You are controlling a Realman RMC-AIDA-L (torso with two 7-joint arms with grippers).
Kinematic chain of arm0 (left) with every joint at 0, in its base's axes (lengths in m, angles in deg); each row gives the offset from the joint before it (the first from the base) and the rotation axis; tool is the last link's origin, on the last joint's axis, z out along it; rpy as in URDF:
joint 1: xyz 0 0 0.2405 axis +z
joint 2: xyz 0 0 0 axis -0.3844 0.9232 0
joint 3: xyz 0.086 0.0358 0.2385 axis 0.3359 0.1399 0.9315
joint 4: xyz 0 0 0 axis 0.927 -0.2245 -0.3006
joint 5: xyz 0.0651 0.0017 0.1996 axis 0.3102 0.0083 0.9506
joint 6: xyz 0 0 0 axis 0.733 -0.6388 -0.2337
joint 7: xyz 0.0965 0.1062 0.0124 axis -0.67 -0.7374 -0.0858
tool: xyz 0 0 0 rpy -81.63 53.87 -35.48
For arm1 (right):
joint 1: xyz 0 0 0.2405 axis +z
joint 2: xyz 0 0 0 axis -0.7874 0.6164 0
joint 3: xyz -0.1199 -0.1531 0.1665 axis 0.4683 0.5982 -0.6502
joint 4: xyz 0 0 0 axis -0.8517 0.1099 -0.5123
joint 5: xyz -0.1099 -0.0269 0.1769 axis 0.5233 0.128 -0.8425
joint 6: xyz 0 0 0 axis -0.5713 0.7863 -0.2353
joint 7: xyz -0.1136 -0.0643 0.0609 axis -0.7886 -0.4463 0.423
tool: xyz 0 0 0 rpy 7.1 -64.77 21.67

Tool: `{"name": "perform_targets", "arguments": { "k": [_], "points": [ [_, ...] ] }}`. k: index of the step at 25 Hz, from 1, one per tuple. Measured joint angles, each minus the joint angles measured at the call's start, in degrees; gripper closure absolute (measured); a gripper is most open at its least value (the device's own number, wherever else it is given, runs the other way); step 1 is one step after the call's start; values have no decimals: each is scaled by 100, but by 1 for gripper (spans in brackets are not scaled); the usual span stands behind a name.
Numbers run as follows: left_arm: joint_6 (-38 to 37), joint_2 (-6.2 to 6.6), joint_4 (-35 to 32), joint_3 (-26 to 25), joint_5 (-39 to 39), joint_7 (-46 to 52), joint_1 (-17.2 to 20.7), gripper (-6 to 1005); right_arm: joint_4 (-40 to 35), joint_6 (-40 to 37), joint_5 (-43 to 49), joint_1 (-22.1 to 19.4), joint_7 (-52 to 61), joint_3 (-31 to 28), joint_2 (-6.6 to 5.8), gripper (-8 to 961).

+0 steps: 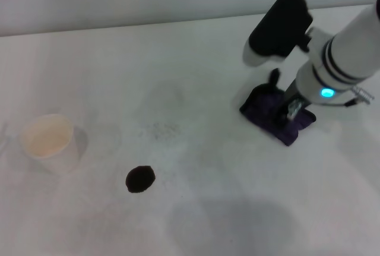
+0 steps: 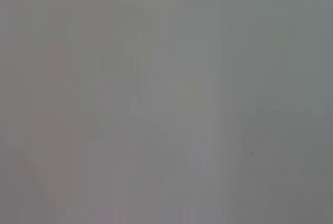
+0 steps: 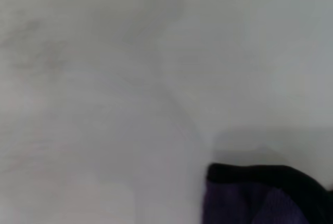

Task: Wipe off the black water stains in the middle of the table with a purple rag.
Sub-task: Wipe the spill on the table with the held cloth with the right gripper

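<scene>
Right now our right gripper point(image 1: 291, 108) is down on the purple rag point(image 1: 274, 113) at the table's point(image 1: 237, 220) right side; whether its fingers have clenched the cloth we cannot tell. We want a firm pinch through the folded middle before lifting, then a carry left and nearer to the black water stains point(image 1: 141, 179), well apart beside the cup point(image 1: 48, 141). Our left arm is out of sight.

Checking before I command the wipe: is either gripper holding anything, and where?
Cannot tell: the right gripper is down on the purple rag, at the table's right side, fingers hidden. Left arm is out of view.
</scene>
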Motion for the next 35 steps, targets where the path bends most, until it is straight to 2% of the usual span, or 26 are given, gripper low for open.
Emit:
{"name": "perform_targets", "arguments": {
  "k": [4, 7, 13, 20, 29, 35],
  "points": [
    [-74, -15, 17, 0, 1, 0, -62, 112, -450, -91, -332, -283, 197, 721, 10, 895],
    [-170, -17, 30, 16, 30, 0, -110, 112, -679, -246, -618, -328, 519, 1294, 11, 896],
    [-197, -11, 9, 35, 65, 0, -99, 111, -1024, -538, -984, -123, 1345, 2208, 40, 898],
    [-290, 4, 3, 36, 65, 0, -99, 112, -987, -1185, -1547, 297, 1896, 3054, 42, 899],
    [-423, 14, -218, 33, 299, 0, -74, 111, -936, -1700, -1978, 550, 1967, 3431, 43, 900],
    [-396, 10, -244, 27, 307, 0, 48, 112, -716, -1696, -1821, 701, 1951, 3129, 33, 900]
  ]
}}
